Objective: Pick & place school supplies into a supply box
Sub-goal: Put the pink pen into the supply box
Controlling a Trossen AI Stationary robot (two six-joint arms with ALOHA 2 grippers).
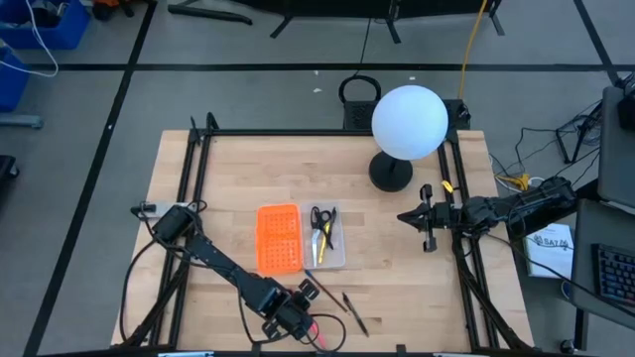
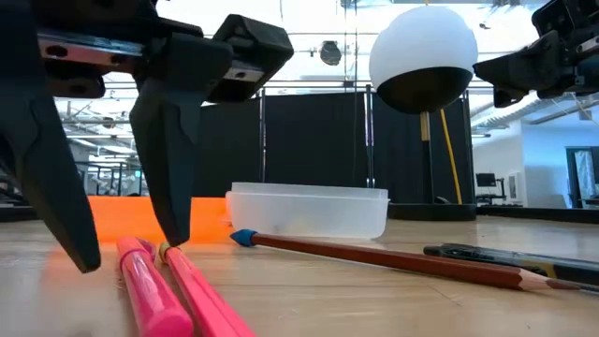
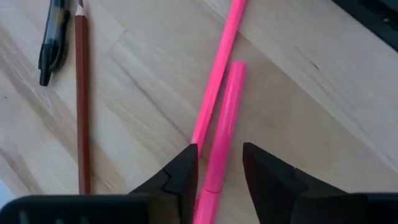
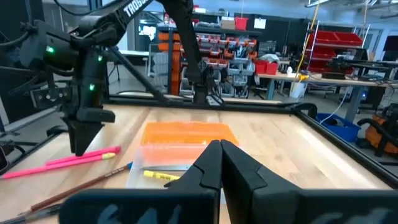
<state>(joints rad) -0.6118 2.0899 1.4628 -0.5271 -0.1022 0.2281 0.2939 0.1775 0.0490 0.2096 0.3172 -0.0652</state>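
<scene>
Two pink pens (image 3: pixel 219 118) lie side by side on the table (image 1: pixel 417 268), touching along part of their length, at the near edge, left of centre. In the left wrist view one is thinner and reaches further out; the thicker one (image 3: pixel 224 124) sits directly between the left gripper's (image 3: pixel 220 163) fingers.

Left gripper is down over them, fingertips at table level in the low view, jaws partly open and straddling the thick pen. One fingertip (image 3: pixel 186 163) is on or right against the thin pen; can't tell if the pads have made contact with the thick one. Not lifted.

Just right of the pens: a brown pencil (image 2: pixel 393 259) with a blue end cap, and a black pen (image 2: pixel 510 256) beside it, both flat on the table, roughly parallel.

Supply box (image 2: pixel 309 211), the clear tray, is further in, mid-table. The high view shows the scissors (image 1: pixel 322 220) and a yellow pen (image 1: pixel 319 245) already inside it. Orange perforated panel (image 1: pixel 279 238) sits against the box's left side.

Right gripper (image 1: pixel 429 229) is parked at the right side of the table, above the surface, fingers closed together, holding nothing.

White globe lamp (image 1: pixel 409 122) on a black base stands at the far side, right of centre.
</scene>
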